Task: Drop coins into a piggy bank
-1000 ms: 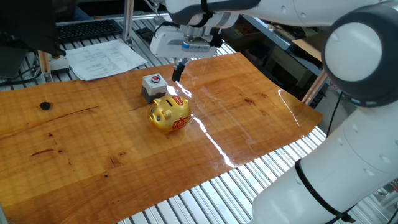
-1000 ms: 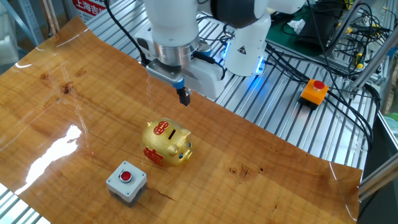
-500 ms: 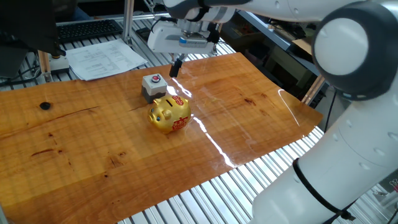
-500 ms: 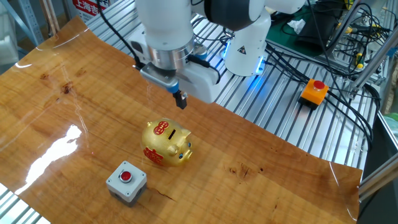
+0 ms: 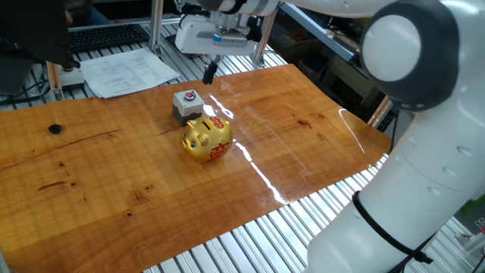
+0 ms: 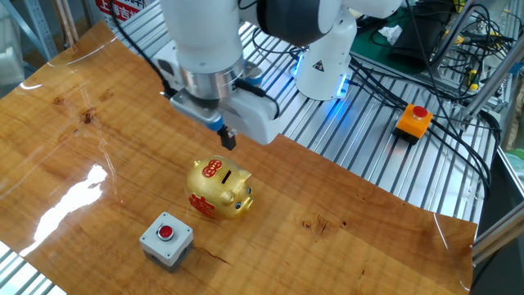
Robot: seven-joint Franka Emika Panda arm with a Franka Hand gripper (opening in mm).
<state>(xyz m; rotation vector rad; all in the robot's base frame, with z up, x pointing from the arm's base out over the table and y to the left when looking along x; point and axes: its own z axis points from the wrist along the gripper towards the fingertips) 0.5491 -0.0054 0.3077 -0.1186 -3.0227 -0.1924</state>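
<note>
The gold piggy bank [image 5: 206, 139] with red markings stands upright on the wooden table [image 5: 303, 152], near its middle. It also shows in the other fixed view [image 6: 219, 188], with a dark slot on its back. My gripper [image 5: 208, 74] hangs above the table behind the bank. In the other fixed view the gripper [image 6: 230, 141] is a little above the bank's back, towards the far side. Its dark fingers are pressed together into one narrow tip. No coin can be made out between them, and none shows on the table.
A grey box with a red button [image 5: 186, 105] stands just behind the bank, also seen in front of it [image 6: 166, 239]. Papers [image 5: 129, 72] and a keyboard [image 5: 106, 34] lie beyond the table. An orange stop button [image 6: 413, 120] sits on the metal frame.
My gripper has moved left and away from the arm's base, ending nearer above the piggy bank's back. The bank and grey box have not moved.
</note>
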